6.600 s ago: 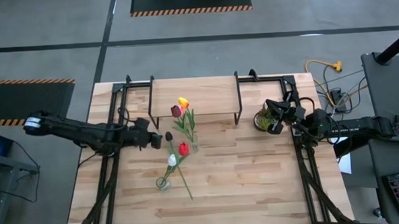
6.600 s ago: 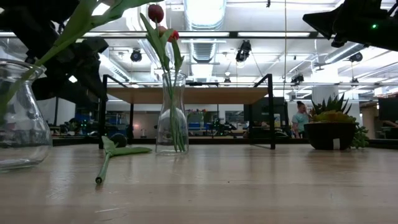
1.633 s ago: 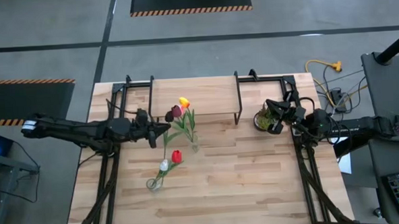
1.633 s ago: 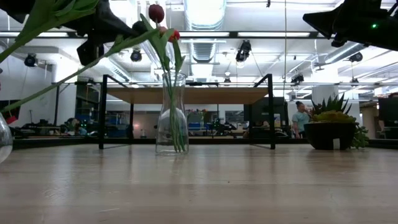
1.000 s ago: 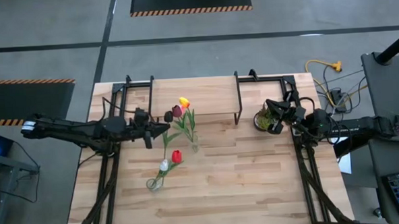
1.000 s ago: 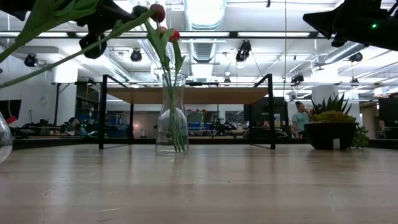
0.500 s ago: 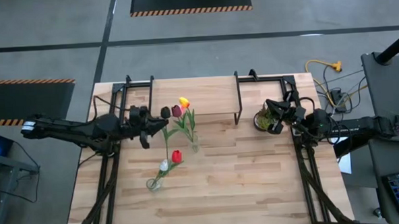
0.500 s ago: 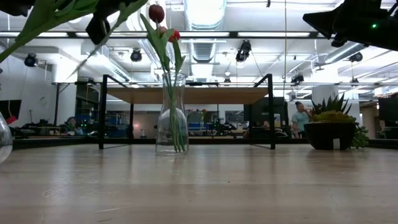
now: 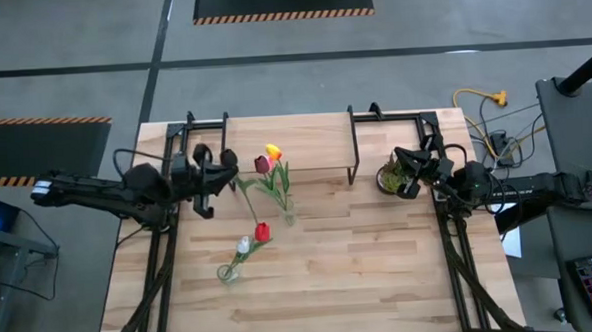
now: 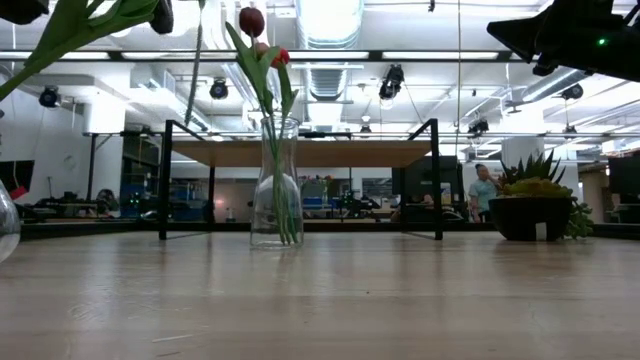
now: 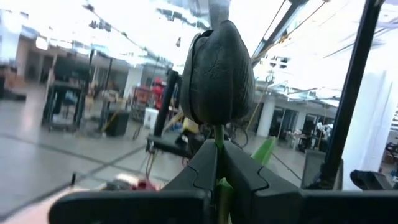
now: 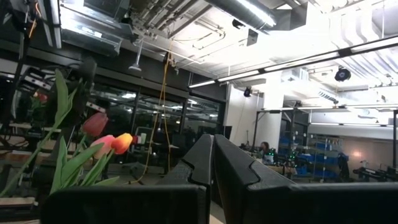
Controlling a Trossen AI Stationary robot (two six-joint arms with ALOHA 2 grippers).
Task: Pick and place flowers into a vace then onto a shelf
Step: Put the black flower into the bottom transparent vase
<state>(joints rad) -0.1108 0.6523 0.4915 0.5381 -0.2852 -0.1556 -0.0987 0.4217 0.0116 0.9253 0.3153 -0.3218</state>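
Surface [image 9: 381, 272]: light wood planks, carrying the shelf, two vases and a potted plant.
Shelf [image 9: 305, 144]: light board on black legs at the far edge of the surface; low view shows it raised, behind the tall vase.
Tall vase [image 10: 277, 185]: clear glass, upright just in front of the shelf, holding tulips [image 9: 269, 165] with maroon, orange-yellow and red heads.
Second vase [image 9: 226, 273]: nearer than the tall vase and left of it, with a white and a red tulip [image 9: 261, 231] leaning toward the tall vase; low view shows only a sliver of its glass at the picture's edge.
Left tool [image 9: 224, 171]: just left of the tall vase, raised off the surface; fingers closed on the green stem of a dark tulip [image 11: 217, 73].
Left wrist view: dark head standing right above the closed fingertips, stem pinched between them; not clear from the high view.
Low view: thin stem [image 10: 193, 65] hanging down left of the tall vase, its lower end clear of the surface.
Right tool [image 9: 405, 177]: right of the shelf, over the potted plant [image 9: 390, 177]; fingers pressed together, empty, as the right wrist view shows.
Right wrist view: tulip heads and leaves of the tall vase at the left.
Low view, beyond the surface: a person [image 10: 485, 190] standing in the room.
Writing: none readable.
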